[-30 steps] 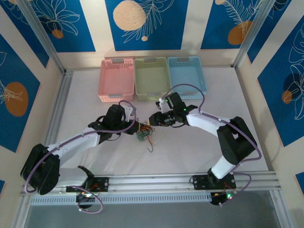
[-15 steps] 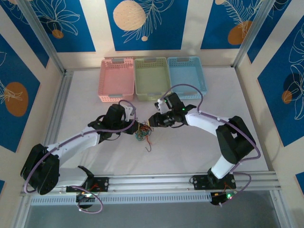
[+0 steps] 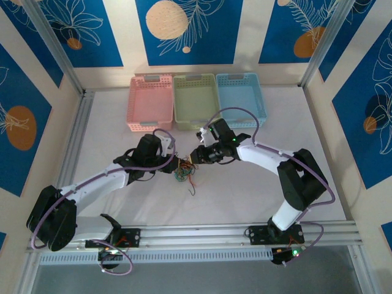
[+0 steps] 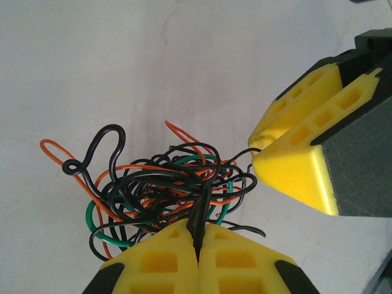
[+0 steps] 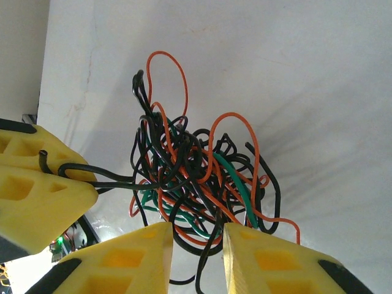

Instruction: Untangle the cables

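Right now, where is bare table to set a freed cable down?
Bare: the table strip between the cables and the front rail, and the stretch left of the pink basket. Crowded: centre, where left hand and right hand meet at the cables.

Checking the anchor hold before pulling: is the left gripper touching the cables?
Touching. The left wrist view shows the left gripper shut on the cables, a black strand pinched between its yellow fingers.

White table (image 3: 239, 199) enclosed by blue-and-cream leaf-patterned walls (image 3: 116, 30).
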Motion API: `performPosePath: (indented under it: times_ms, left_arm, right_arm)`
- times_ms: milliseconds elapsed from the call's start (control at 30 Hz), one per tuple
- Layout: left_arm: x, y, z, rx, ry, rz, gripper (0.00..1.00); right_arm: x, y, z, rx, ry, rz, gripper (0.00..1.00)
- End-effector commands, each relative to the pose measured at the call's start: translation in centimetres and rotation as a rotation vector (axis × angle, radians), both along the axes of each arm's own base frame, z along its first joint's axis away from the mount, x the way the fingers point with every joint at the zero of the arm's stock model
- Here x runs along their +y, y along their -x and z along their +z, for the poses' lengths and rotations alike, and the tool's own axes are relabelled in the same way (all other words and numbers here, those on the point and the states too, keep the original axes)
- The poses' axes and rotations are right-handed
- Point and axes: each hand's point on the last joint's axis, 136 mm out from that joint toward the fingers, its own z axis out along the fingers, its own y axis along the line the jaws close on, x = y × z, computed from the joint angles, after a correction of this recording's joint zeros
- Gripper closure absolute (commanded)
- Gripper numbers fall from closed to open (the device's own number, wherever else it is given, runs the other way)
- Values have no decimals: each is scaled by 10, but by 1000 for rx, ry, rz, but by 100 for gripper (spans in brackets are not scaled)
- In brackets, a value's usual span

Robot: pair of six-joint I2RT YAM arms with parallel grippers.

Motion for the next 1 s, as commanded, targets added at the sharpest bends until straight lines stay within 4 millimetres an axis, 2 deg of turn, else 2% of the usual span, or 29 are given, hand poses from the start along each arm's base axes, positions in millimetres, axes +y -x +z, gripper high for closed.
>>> performPosePath:
  times_ms: [0,400,467,533,567,700,800,967]
  left_arm:
    - [-3,-7,24,-65,21,-9,100]
    - [-2,-8,21,-63,18,-7,100]
    - [-1,-8,21,-62,17,-4,100]
    - [0,-7,20,-62,14,0,100]
    - [2,-7,20,-66,10,8,100]
    - [14,-6,18,-76,-18,55,100]
    - [34,-8,17,-71,-80,140,100]
    - [51,0,40,-122,-75,178,100]
  right_arm:
    - [3,0,-2,10,14,21,72]
    - [2,-1,-4,14,21,15,81]
    - [2,-1,-3,10,19,13,85]
    - [1,-2,-4,15,22,4,97]
    - [-1,-2,-5,15,24,-4,100]
    - [-8,-7,-4,13,17,-42,100]
    - [-18,-13,-3,15,0,-93,100]
    - [-38,-24,0,29,-53,-190,100]
